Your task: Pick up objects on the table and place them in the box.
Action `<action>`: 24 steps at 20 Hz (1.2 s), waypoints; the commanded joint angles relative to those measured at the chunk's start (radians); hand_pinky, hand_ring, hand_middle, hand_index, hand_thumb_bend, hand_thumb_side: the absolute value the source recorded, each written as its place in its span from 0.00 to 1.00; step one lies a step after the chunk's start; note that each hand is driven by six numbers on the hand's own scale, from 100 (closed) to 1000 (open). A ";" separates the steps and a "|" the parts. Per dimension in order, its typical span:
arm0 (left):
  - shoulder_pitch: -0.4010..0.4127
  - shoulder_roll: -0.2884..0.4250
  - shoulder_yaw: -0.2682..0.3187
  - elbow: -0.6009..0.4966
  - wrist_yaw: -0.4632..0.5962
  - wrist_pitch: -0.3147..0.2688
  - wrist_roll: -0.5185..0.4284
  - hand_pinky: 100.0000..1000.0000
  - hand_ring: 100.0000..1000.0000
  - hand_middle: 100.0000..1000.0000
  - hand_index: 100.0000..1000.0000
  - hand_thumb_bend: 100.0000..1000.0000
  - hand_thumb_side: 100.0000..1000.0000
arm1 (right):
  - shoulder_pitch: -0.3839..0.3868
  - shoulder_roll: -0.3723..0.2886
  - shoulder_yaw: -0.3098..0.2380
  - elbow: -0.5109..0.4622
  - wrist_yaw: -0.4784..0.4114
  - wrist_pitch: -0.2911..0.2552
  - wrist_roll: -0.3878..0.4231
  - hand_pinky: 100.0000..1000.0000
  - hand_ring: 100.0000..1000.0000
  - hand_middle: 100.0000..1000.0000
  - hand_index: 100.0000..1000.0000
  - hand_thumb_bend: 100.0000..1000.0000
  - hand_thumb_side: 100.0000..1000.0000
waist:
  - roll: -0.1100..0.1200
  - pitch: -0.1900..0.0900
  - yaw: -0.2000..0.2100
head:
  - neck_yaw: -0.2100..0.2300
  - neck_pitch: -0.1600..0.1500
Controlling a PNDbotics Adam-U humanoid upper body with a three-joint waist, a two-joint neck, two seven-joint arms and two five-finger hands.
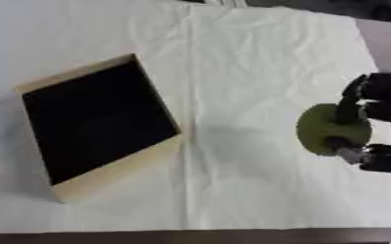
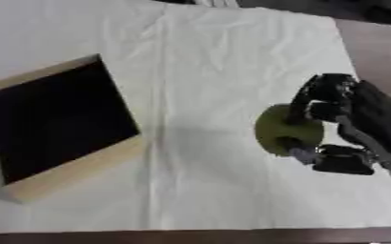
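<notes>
Right hand (image 2: 336, 128) comes in from the three o'clock edge of the table, black, with its fingers (image 2: 303, 102) curled over the top of an olive-green round object (image 2: 275, 128) and its thumb (image 2: 303, 155) pressed against the object's lower rim, so the hand is closed round that object. The left part of the green disc shows clear of the hand; its middle and right edge show between the fingers and thumb. The disc is lifted well off the surface, and a faint shadow lies on the cloth just at its nine o'clock side.

Under the hand spreads a white cloth (image 1: 249, 71), creased and wrinkled, covering nearly the whole table. The brown table edge (image 1: 190, 236) shows as a strip along the six o'clock side, and bare tabletop also appears at the two o'clock corner.

Well apart from the hand, toward nine o'clock, stands the box (image 1: 115, 169), a pale wooden frame with a dark interior, set askew on the cloth with one corner pointing toward seven o'clock. Nothing can be made out inside it.
</notes>
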 commanded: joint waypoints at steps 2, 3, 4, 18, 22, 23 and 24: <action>-0.006 0.028 0.005 -0.015 0.004 0.002 -0.001 0.42 0.45 0.53 0.63 0.15 0.54 | -0.054 -0.029 -0.004 -0.017 -0.022 -0.002 0.013 0.50 0.40 0.41 0.40 0.00 0.06 | 0.005 -0.022 0.003 | -0.008 0.007; -0.006 0.028 0.005 -0.015 0.004 0.002 -0.001 0.42 0.45 0.53 0.63 0.15 0.54 | -0.069 -0.028 -0.001 -0.017 -0.025 -0.002 0.016 0.50 0.40 0.41 0.40 0.00 0.06 | 0.005 -0.022 0.003 | -0.009 0.008; -0.006 0.028 0.004 -0.015 0.004 0.002 -0.001 0.42 0.45 0.52 0.63 0.15 0.54 | -0.082 -0.027 0.001 -0.017 -0.028 -0.002 0.019 0.50 0.40 0.41 0.40 0.00 0.06 | 0.005 -0.022 0.004 | -0.009 0.009; -0.003 0.028 0.001 -0.015 0.006 0.004 -0.005 0.42 0.45 0.53 0.63 0.15 0.54 | -0.341 0.047 0.074 -0.017 -0.139 0.040 0.118 0.50 0.40 0.42 0.41 0.00 0.03 | 0.002 -0.031 0.013 | -0.006 0.011; -0.001 0.028 0.001 -0.015 0.007 0.005 -0.004 0.42 0.45 0.53 0.63 0.15 0.54 | -0.415 0.074 0.097 -0.017 -0.177 0.056 0.158 0.50 0.41 0.42 0.41 0.00 0.02 | 0.001 -0.034 0.013 | -0.007 0.013; 0.000 0.027 0.001 -0.015 0.007 0.005 -0.004 0.42 0.45 0.53 0.63 0.15 0.54 | -0.430 0.080 0.102 -0.017 -0.185 0.059 0.167 0.50 0.40 0.42 0.41 0.00 0.02 | 0.001 -0.034 0.012 | -0.007 0.014; 0.000 0.027 0.001 -0.015 0.007 0.005 -0.004 0.42 0.45 0.53 0.63 0.15 0.54 | -0.448 0.089 0.107 -0.017 -0.194 0.062 0.175 0.50 0.41 0.42 0.41 0.00 0.02 | 0.000 -0.035 0.012 | -0.008 0.014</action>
